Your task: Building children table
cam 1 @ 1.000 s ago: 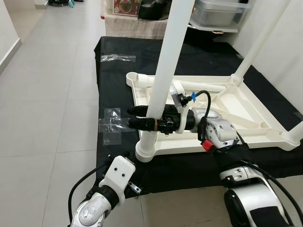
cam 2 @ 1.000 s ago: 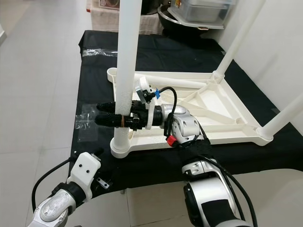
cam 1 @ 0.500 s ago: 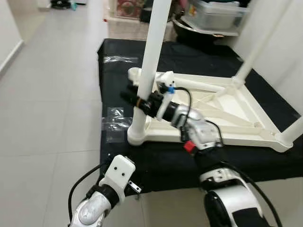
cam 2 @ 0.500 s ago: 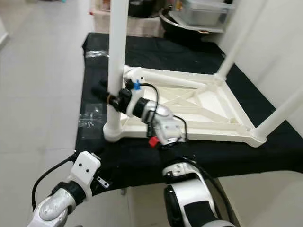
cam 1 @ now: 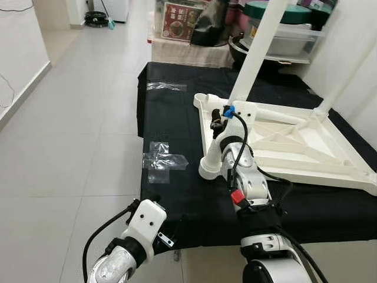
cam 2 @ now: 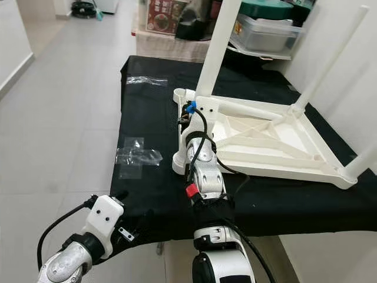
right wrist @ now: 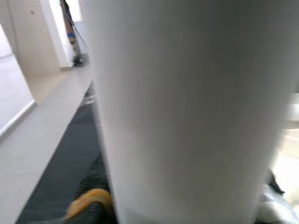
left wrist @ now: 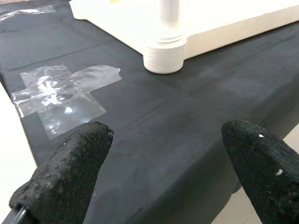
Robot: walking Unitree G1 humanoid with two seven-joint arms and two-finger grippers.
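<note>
A white children's table top [cam 1: 306,150] lies upside down on a black-covered table [cam 1: 177,194]. A white leg [cam 1: 250,65] stands in its near left corner, reaching up out of the picture. My right gripper [cam 1: 217,122] is shut around that leg partway up, well above the base collar [cam 1: 210,168]; in the right wrist view the leg [right wrist: 187,107] sits between the black fingers [right wrist: 93,186]. My left gripper [left wrist: 163,172] is open, low at the near table edge, short of the leg base [left wrist: 164,55]. More legs [cam 2: 330,59] rise at the right corners.
A patch of clear tape [cam 1: 162,160] sticks to the cloth left of the leg. An open round socket [cam 1: 201,99] sits at the top's far left corner. Boxes and containers [cam 1: 283,35] stand behind the table. Tiled floor [cam 1: 70,130] lies to the left, a white wall to the right.
The whole view has shifted, so the camera has moved. My right gripper stays shut on the leg, but the forearm now points away from me instead of across. The left arm has barely moved.
</note>
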